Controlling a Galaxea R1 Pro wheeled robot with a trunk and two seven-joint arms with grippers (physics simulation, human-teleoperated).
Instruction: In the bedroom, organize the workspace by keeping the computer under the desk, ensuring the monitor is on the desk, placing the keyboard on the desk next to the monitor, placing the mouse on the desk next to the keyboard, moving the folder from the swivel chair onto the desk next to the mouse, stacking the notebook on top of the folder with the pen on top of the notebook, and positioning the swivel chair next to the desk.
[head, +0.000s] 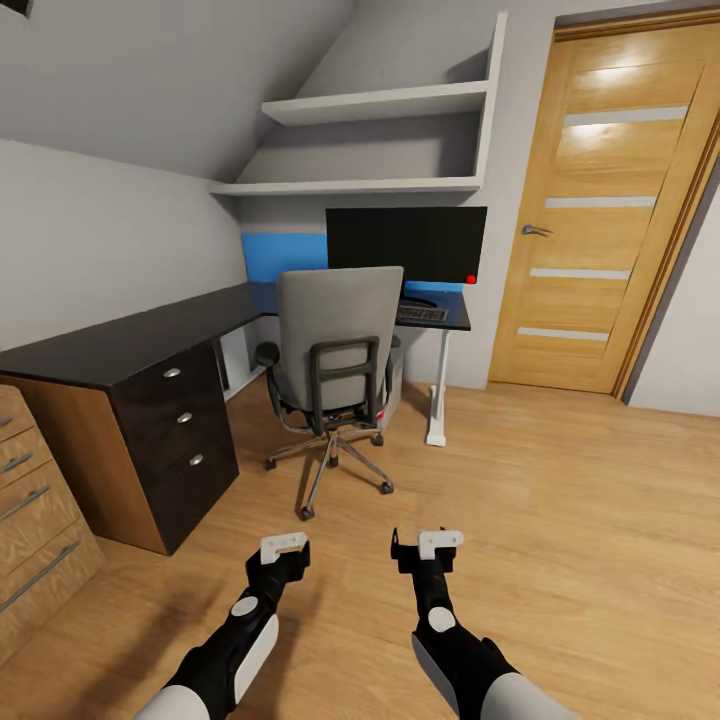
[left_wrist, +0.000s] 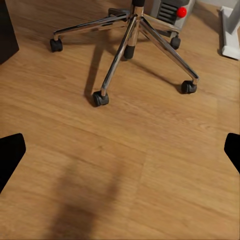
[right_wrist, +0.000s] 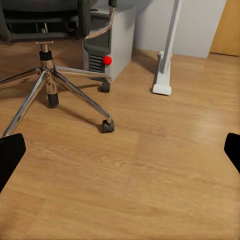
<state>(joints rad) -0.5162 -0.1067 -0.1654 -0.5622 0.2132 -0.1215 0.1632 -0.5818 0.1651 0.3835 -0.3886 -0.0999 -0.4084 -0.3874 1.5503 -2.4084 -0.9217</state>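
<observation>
The grey swivel chair (head: 335, 345) stands pulled up to the black-topped desk (head: 120, 345), its back toward me; its chrome base (left_wrist: 125, 35) lies ahead of both wrists. On the desk stand the black monitor (head: 405, 243) and, in front of it, the keyboard (head: 421, 314). The grey computer (right_wrist: 112, 37) with its red light sits under the desk behind the chair. Mouse, folder, notebook and pen are hidden or out of view. My left gripper (head: 284, 546) and right gripper (head: 428, 543) hang open over bare floor, holding nothing.
A light-wood cabinet (head: 30, 500) stands at my left beside the desk's black drawers (head: 180, 420). The white desk leg (head: 437, 400) stands right of the chair. A wooden door (head: 610, 200) is shut at the right. Wall shelves (head: 380, 103) hang above the desk.
</observation>
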